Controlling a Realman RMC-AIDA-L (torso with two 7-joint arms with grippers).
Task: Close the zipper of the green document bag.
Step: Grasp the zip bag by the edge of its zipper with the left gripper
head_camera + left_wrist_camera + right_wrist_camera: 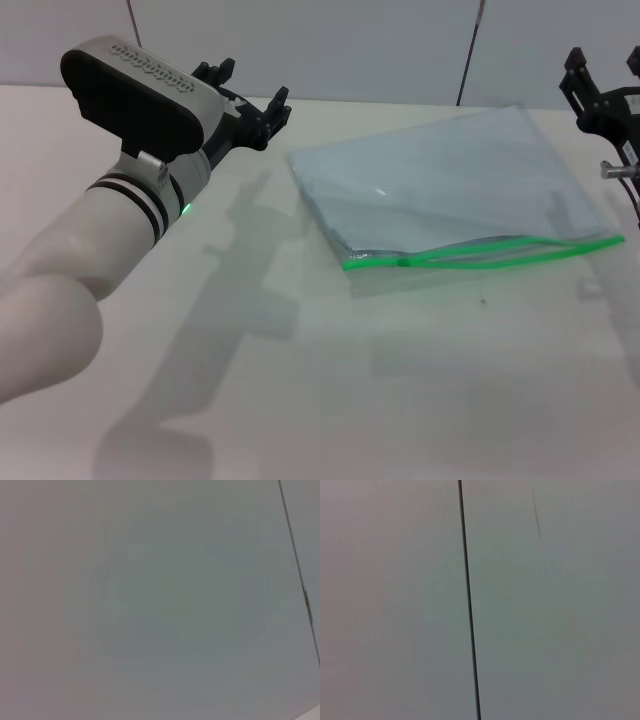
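Pale blue-grey plastic, the green document bag [450, 185] lies flat on the white table [330, 390], its zipper [480, 251] along the near edge. The left gripper [248, 92] hovers beside the bag's far-left corner, jaws open. The right gripper [600, 80] hangs by the right edge; its jaws are open.

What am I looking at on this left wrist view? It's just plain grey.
Observer: That camera faces a blank wall. The head view shows a green document bag lying flat on the table.
Operator: Is it zipped?
Observer: Its zipper gapes open along the near edge.
Operator: Where are the arms?
Observer: The left gripper hovers open beside the bag's far left corner, not touching; the right gripper is raised at the bag's right side.
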